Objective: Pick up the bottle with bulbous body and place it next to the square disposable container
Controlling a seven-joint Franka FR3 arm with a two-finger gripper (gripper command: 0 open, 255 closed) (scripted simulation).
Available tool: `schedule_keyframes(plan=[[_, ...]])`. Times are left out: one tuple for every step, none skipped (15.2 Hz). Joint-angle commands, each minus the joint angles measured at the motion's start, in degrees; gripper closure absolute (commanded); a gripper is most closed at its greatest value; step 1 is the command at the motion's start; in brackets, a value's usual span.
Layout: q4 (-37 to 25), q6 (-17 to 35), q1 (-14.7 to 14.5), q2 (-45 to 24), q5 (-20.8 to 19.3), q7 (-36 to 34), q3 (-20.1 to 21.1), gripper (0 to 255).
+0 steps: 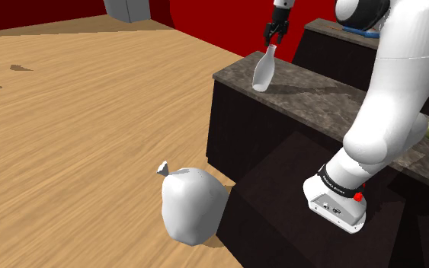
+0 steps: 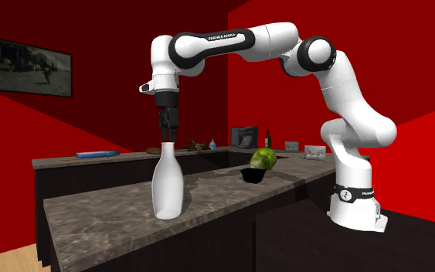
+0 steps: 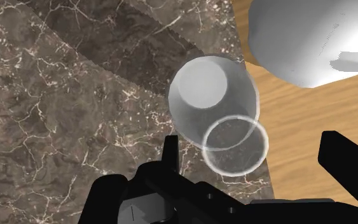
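A pale, see-through bottle with a rounded body and a long neck stands upright on the dark marble counter. In the shoulder view the bottle is near the counter's front edge. My black gripper hangs straight above its mouth, open, fingertips just over the rim. In the wrist view the bottle's mouth ring lies between the spread fingers of the gripper, untouched. A small black container sits further along the counter with a green leafy thing at it.
A big white tied bag lies on the wooden floor below the counter's edge. A flat blue object rests on the higher back counter, beside small items. The arm's stand is at the shoulder view's lower right.
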State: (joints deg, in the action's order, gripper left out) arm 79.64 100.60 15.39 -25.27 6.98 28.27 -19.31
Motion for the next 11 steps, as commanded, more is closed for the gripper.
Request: schedule_keyframes(plan=[[-2.31, -0.10, 0.79, -2.13, 0.74, 0.48, 0.12, 0], [-1.51, 0.68, 0.73, -2.11, 0.75, 0.51, 0.14, 0], [-0.74, 1.45, 0.68, -2.11, 0.76, 0.54, 0.16, 0], [0.01, 2.21, 0.62, -2.13, 0.79, 0.57, 0.18, 0], [0.74, 2.96, 0.57, -2.16, 0.82, 0.61, 0.20, 0], [1.45, 3.71, 0.53, -2.21, 0.85, 0.65, 0.22, 0], [2.13, 4.44, 0.49, -2.27, 0.89, 0.68, 0.25, 0], [2.53, 4.87, 0.47, -2.30, 0.91, 0.71, 0.26, 0], [2.52, 4.87, 0.47, -2.31, 0.91, 0.71, 0.26, 0], [2.51, 4.87, 0.47, -2.31, 0.91, 0.71, 0.26, 0], [2.51, 4.86, 0.47, -2.31, 0.91, 0.71, 0.26, 0]])
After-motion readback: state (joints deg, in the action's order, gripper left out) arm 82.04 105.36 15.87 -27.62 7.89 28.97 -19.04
